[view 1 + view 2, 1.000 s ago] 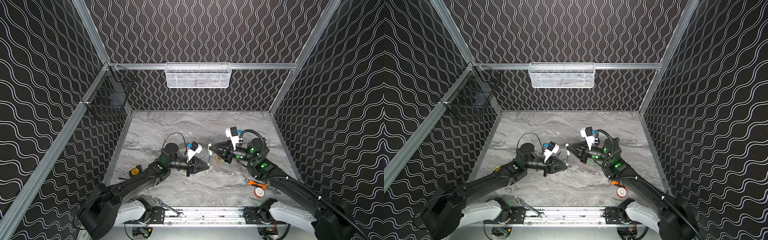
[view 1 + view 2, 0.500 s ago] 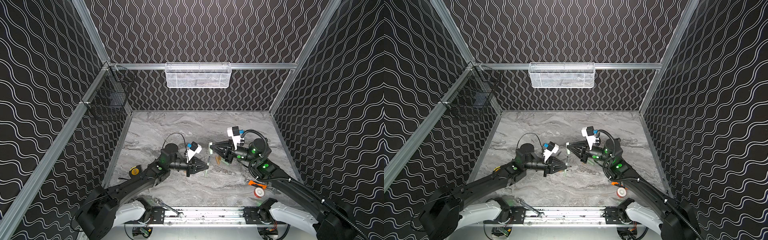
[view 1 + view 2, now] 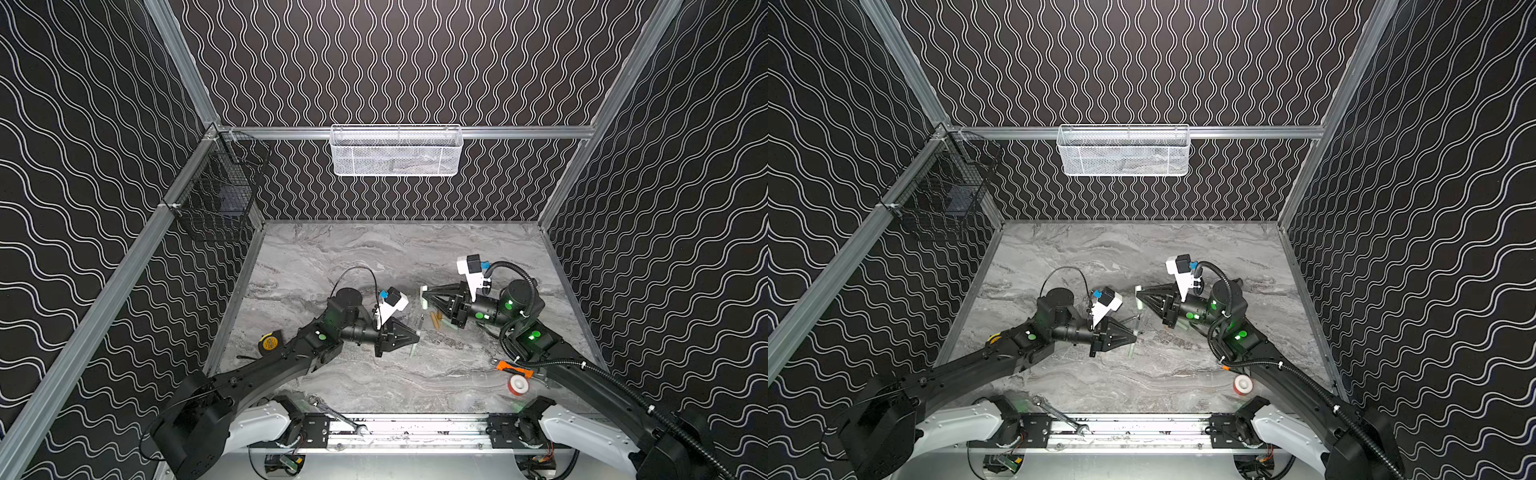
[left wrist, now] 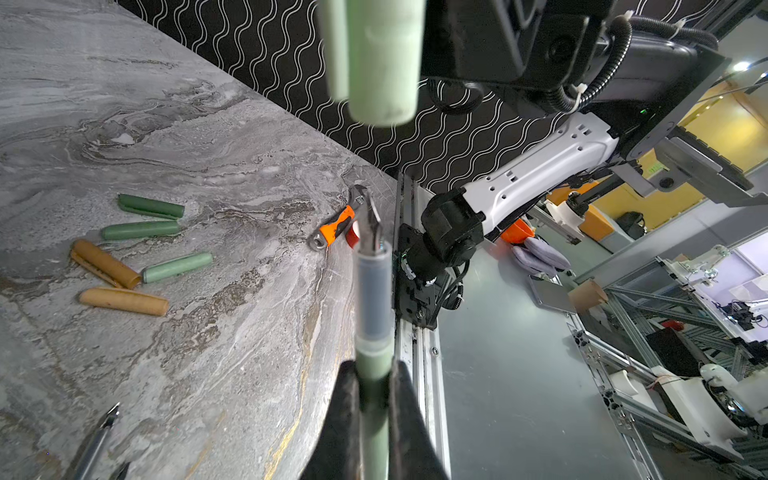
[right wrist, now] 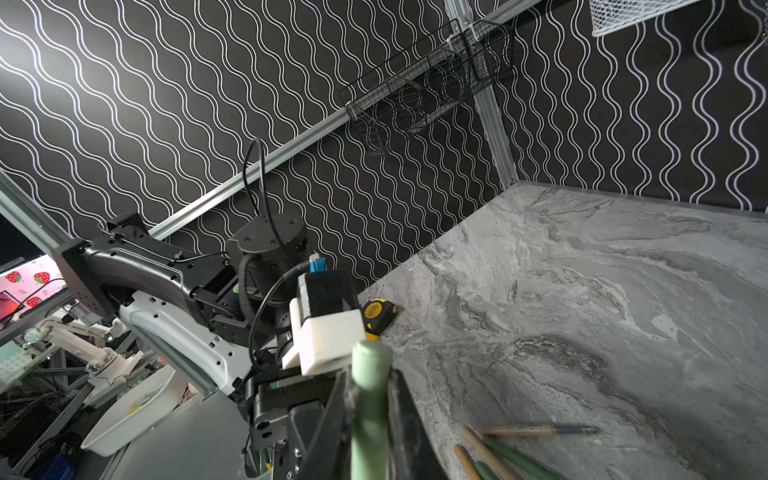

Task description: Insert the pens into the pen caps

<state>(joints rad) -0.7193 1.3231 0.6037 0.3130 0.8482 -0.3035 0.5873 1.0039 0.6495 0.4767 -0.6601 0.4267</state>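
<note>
Left gripper (image 4: 374, 368): jaws clamped on pen (image 4: 374, 291), on the pale green barrel just behind the grey section. Right gripper (image 5: 368, 374): jaws clamped on cap (image 5: 371, 357) round its body, mouth end sticking out clear.

Both parts are held up off the table (image 3: 374, 257), near its middle, between the two arms. In the left wrist view the nib points at the cap mouth. They are apart, not yet engaged, roughly in line but slightly off-axis.

Handling, as judged:
- Pen is light, stiff, smooth plastic. A round barrel can twist or slide in flat jaws under push load.
- Nib is thin and looks like the fragile bit. It should not hit the cap rim.
- The barrel grip looks right because it leaves the whole front end free to enter.
- Cap is a short hollow tube, probably stiff enough. The grip should stay off the mouth.
- Fit likely needs a firm axial push, so line up first.

Looks:
- Pen has a pale green barrel, a translucent grey section and a dark pointed nib.
- Cap is matte pale green and stubby, with a flat strip down one side, possibly a clip.

Loose caps (image 4: 141, 230) lie grouped on the table: two dark green, one pale green, two tan. Loose pens (image 5: 540, 430), tan and green, lie near the right gripper.
</note>
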